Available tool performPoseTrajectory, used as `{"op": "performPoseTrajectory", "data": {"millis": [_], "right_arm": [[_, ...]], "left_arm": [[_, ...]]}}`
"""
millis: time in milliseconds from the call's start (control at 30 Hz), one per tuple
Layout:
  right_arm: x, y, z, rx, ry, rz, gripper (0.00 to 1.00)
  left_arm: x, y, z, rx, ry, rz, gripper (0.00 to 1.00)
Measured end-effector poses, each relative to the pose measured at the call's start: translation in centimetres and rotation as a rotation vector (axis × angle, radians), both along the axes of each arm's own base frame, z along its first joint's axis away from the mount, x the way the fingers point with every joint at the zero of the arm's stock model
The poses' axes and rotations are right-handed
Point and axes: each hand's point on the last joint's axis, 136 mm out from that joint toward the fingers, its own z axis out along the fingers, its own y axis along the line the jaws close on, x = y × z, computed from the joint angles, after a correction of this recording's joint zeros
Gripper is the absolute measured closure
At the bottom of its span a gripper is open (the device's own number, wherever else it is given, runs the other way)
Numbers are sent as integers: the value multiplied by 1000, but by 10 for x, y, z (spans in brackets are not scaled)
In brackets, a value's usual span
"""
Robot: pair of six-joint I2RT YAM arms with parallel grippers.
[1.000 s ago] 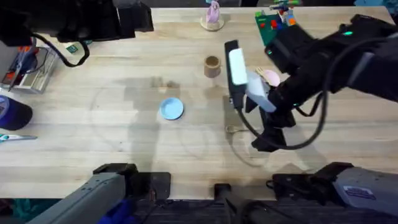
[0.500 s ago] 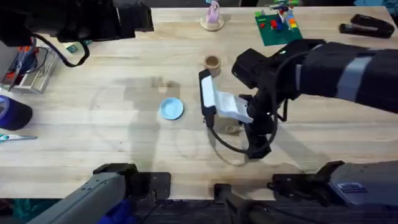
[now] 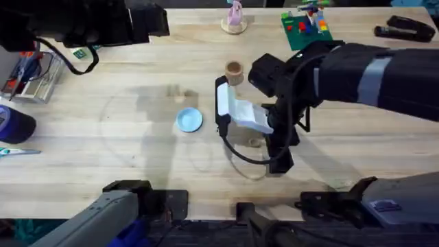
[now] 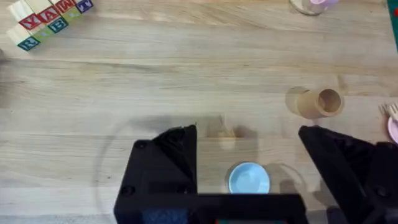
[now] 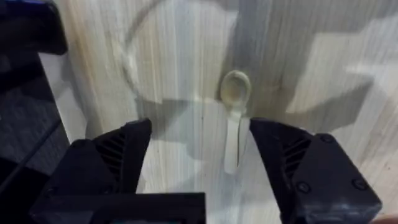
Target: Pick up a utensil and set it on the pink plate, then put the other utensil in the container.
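Bare wood stretches across the middle and left of the table [image 3: 103, 147] in the overhead view, with the clutter pushed to the edges — a red-handled tool tray at the far left, a green board of toy blocks [image 3: 304, 29] and a pink figure on a round base [image 3: 234, 20] along the top edge. The right arm reaches in from the right edge to the centre, and its gripper [image 5: 194, 158] hangs over the wooden spoon [image 5: 234, 118]; the black fingers are spread wide, one on each side of the handle, clear of it. The left gripper [image 4: 249, 168] is parted too, grasping nothing, high up near the top left of the overhead view. The wooden cup [image 3: 234, 71] stands upright just above centre. At the left wrist view's right edge, the fork's tines [image 4: 391, 111] lie beside the pink plate's rim [image 4: 394, 129] — whether they touch cannot be told.
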Motion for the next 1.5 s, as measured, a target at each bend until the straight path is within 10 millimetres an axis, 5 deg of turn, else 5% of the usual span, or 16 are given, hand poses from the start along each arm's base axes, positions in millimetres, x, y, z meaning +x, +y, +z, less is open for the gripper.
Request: {"op": "performPoseTrajectory", "data": {"millis": [1500], "right_arm": [[-3, 7, -13, -166, -219, 123, 8]], "left_arm": [[0, 0, 0, 0, 0, 0, 8]]}}
